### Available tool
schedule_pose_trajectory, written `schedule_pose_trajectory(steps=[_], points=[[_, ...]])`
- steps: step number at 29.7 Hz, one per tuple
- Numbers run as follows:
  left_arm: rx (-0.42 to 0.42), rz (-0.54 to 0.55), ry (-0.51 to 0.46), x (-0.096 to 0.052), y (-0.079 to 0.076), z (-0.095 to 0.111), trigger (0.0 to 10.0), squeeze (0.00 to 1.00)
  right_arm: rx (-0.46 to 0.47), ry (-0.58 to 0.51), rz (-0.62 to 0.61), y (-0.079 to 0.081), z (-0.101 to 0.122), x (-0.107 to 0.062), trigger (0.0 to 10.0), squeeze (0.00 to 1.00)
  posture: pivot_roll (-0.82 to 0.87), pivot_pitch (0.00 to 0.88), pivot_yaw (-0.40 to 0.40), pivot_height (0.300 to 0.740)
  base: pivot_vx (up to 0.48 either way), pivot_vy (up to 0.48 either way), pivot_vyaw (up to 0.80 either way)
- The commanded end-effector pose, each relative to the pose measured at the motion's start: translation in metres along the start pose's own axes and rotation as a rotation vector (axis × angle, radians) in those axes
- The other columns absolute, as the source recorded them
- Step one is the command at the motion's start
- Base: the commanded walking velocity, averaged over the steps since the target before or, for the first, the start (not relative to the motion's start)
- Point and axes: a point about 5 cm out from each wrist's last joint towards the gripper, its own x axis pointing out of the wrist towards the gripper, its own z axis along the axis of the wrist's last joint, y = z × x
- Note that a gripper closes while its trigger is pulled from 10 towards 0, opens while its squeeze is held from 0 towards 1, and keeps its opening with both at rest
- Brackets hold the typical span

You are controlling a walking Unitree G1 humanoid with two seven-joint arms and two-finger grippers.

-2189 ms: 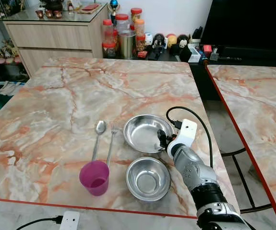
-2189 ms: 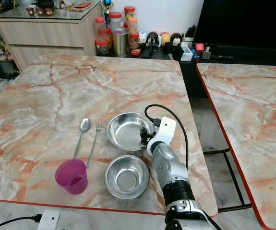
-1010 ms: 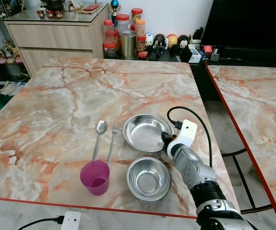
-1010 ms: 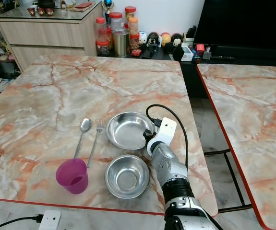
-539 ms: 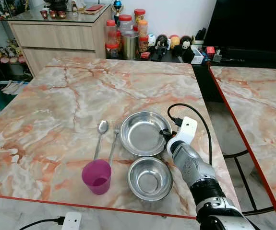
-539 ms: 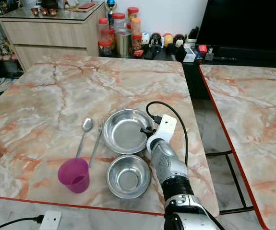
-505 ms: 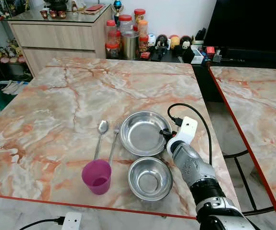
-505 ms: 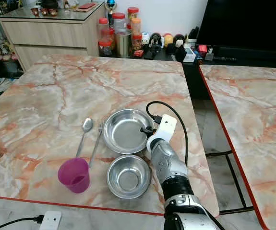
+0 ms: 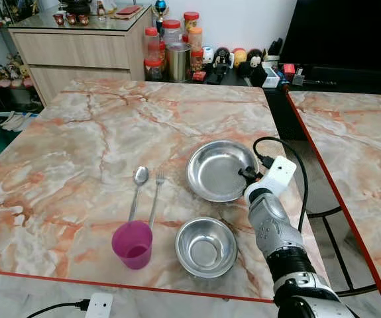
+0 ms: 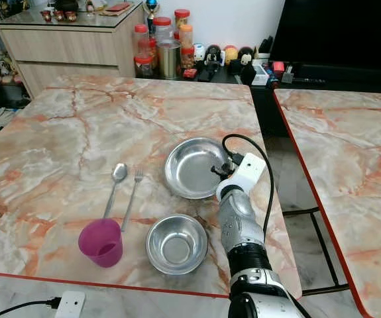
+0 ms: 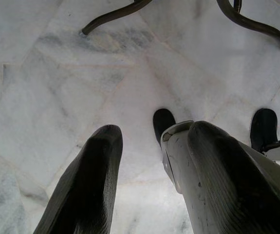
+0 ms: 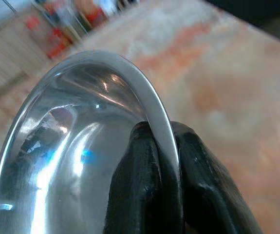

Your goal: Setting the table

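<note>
A wide shallow steel bowl (image 9: 218,169) is held just above the marble table (image 9: 97,146), right of centre. My right gripper (image 9: 246,175) is shut on its right rim; in the right wrist view the two black fingertips (image 12: 142,161) pinch the rim of that bowl (image 12: 76,141). A smaller steel bowl (image 9: 206,246) sits nearer the front edge. Left of it stands a purple cup (image 9: 132,244). A spoon (image 9: 138,189) and a fork (image 9: 156,196) lie side by side behind the cup. My left gripper (image 11: 152,161) hangs open above the pale floor.
Jars and a steel canister (image 9: 177,61) stand behind the table's far edge, beside a wooden cabinet (image 9: 77,50). A second marble table (image 9: 356,152) stands to the right across a narrow gap. The white camera housing on my left gripper shows by the front edge.
The right gripper has lifted the wide bowl and carried it to the right and a little farther away; it is now apart from the small bowl. Cup, spoon and fork have stayed put.
</note>
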Motion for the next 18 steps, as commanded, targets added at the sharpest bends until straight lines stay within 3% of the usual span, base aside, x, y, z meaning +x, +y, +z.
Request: schedule_pose_trajectory(steps=[1,9,18], points=[[0.008,0.002,-0.004,0.000,0.000,0.000,10.0,0.00,0.056,-0.102,0.072,0.016,0.021,0.001,10.0,0.00,-0.02,0.000,-0.048,0.740,0.000,0.000,0.00],[0.008,-0.001,0.019,-0.002,-0.001,-0.007,10.0,0.00,0.259,-0.216,0.272,0.044,0.039,-0.006,10.0,0.00,-0.03,0.000,-0.039,0.740,0.000,0.000,0.00],[0.031,0.015,0.055,-0.004,0.005,-0.015,10.0,0.00,0.283,-0.234,0.311,0.047,0.040,-0.007,10.0,0.00,-0.03,0.000,-0.038,0.740,0.000,0.000,0.00]])
